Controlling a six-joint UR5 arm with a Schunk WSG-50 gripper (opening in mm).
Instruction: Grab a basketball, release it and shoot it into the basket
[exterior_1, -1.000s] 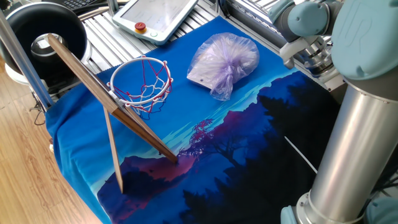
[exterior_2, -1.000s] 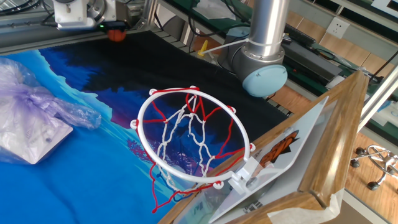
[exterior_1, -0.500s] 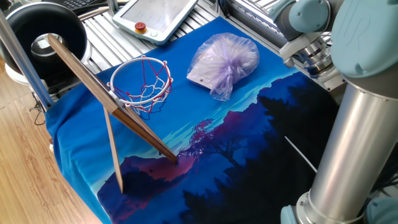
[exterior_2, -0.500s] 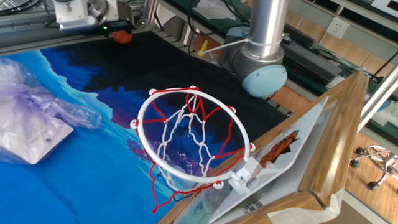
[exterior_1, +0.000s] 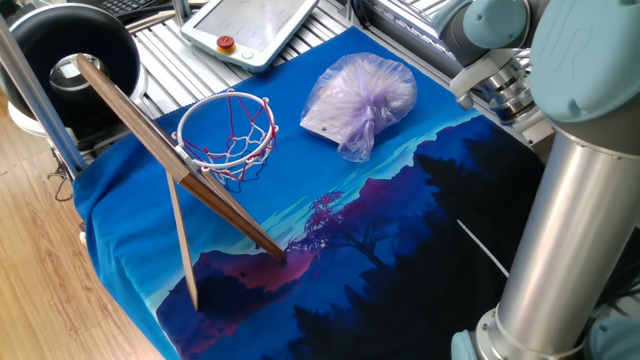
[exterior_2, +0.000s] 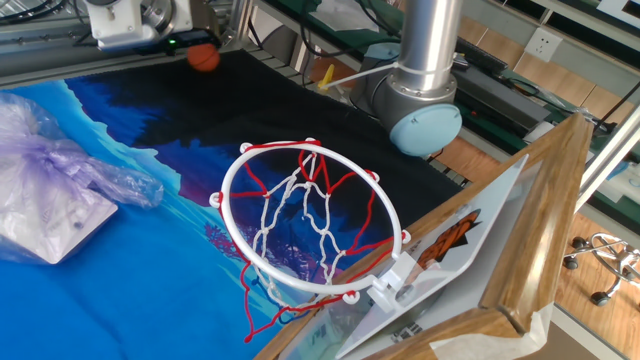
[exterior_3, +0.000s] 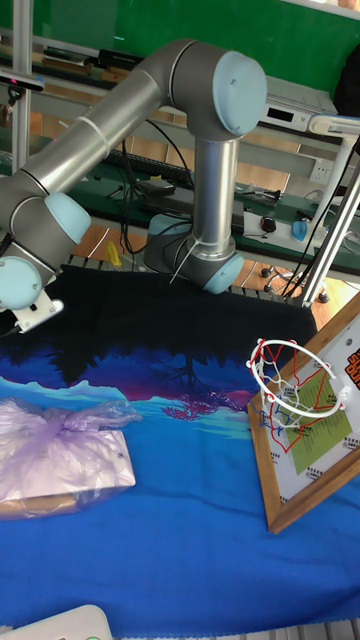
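Observation:
The basketball (exterior_2: 204, 58), tiny and orange, is above the dark far part of the cloth, just right of my gripper (exterior_2: 178, 42) and at its fingers. Only the gripper's grey-white body and a dark lower part show at the top left edge, so how its fingers stand is unclear. In the one fixed view the ball is hidden behind the arm. The basket (exterior_2: 310, 225) has a white rim and a white-and-red net and sits in the cloth's near part, fixed to a wooden backboard (exterior_2: 520, 250). It also shows as the basket (exterior_1: 228, 135) and the basket (exterior_3: 290, 385).
A translucent lilac plastic bag (exterior_1: 360, 95) lies on the blue cloth between the gripper's side and the hoop. A big black round tub (exterior_1: 70, 50) and a white tablet (exterior_1: 255, 25) stand past the cloth's edge. The arm's thick column (exterior_2: 425, 60) rises at the back.
The basketball has shifted slowly to the right, together with the gripper. The gripper body and arm have moved only a little.

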